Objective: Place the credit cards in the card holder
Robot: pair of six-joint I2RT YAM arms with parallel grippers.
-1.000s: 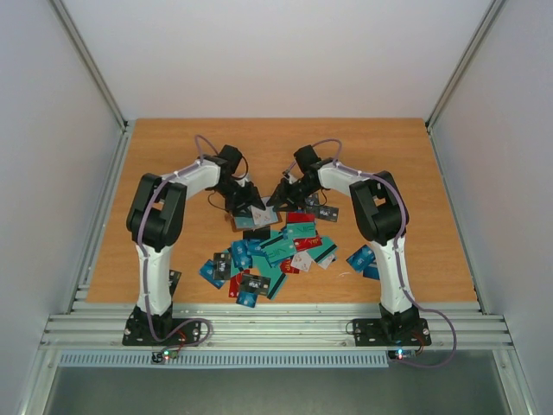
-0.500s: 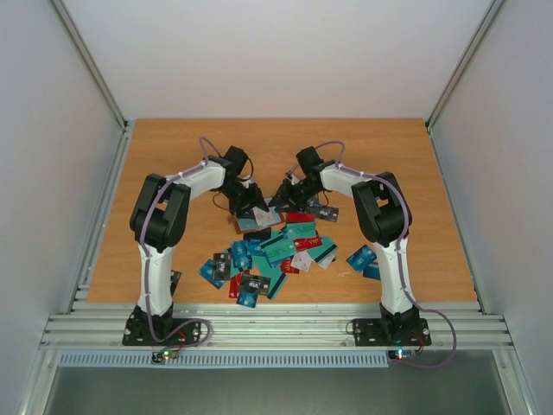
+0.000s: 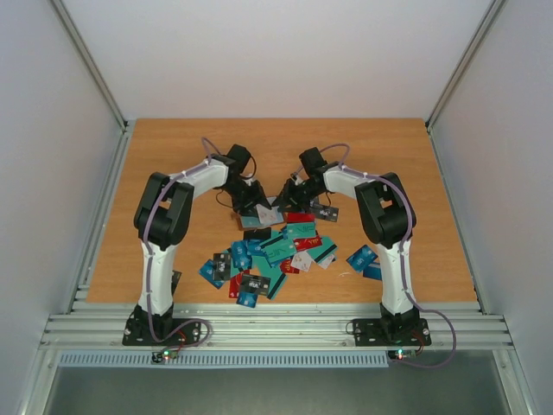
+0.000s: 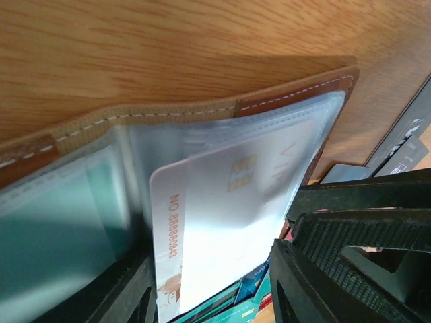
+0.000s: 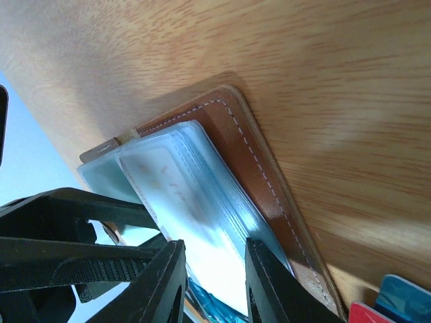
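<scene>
Right now both sets of my fingers meet at the card holder [image 5: 249, 155], which lies open on the worktop [image 3: 173, 164] at about its middle. Its brown stitched cover is flat against the wood and its clear sleeves [image 5: 202, 202] are fanned up from it.

My left fingers [image 3: 253, 206] come at the card holder from its left. They are part open around a white card [image 4: 215, 222], one finger by each of its long edges. The card has a gold chip and a line of orange print down one side. Its far end is already under the top clear sleeve of the card holder, and its near end sticks out between my fingers.

My right fingers [image 3: 283, 197] reach in from the right of the card holder and are part open over the stack of clear sleeves, with the brown cover just beside them. From each wrist I can see the other arm's black fingers just across the card holder.

The rest of the credit cards [image 3: 276, 251] lie loose in a heap on the near side of the card holder, mostly blue and teal with some red and black. The closest of them almost touch its edge. A few more lie apart, further to the right of the card holder.
</scene>
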